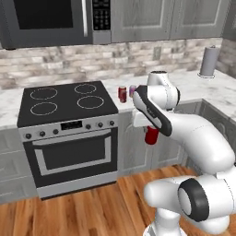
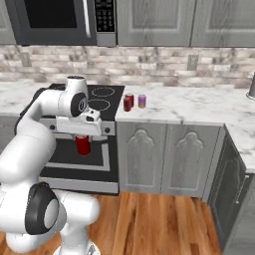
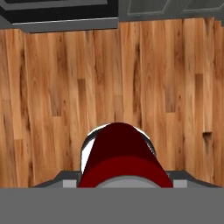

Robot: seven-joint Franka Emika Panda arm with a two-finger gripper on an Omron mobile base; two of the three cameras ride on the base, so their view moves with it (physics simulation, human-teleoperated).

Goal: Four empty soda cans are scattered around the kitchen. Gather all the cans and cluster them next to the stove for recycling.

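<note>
My gripper [image 1: 149,127] hangs in front of the grey cabinets right of the stove [image 1: 64,102], pointing down at the wood floor. It is shut on a red soda can [image 1: 151,137], which hangs below the hand [image 2: 82,135]. In the hand view the held can [image 3: 121,158] shows between the fingers, silver end towards the hand. Three more cans stand upright on the marble counter just right of the cooktop: two red ones [image 1: 122,94] and a paler one [image 1: 132,90] beside them. From the right base they appear as the two red cans [image 2: 128,102] and the paler can [image 2: 142,101], next to the stove [image 2: 107,91].
A black-and-steel microwave [image 1: 50,20] hangs above the stove. A paper towel roll [image 1: 209,61] stands at the back right of the counter [image 1: 193,85]. The counter turns a corner at the right, with cabinets [image 2: 234,189] below. Wood floor [image 1: 92,207] lies in front.
</note>
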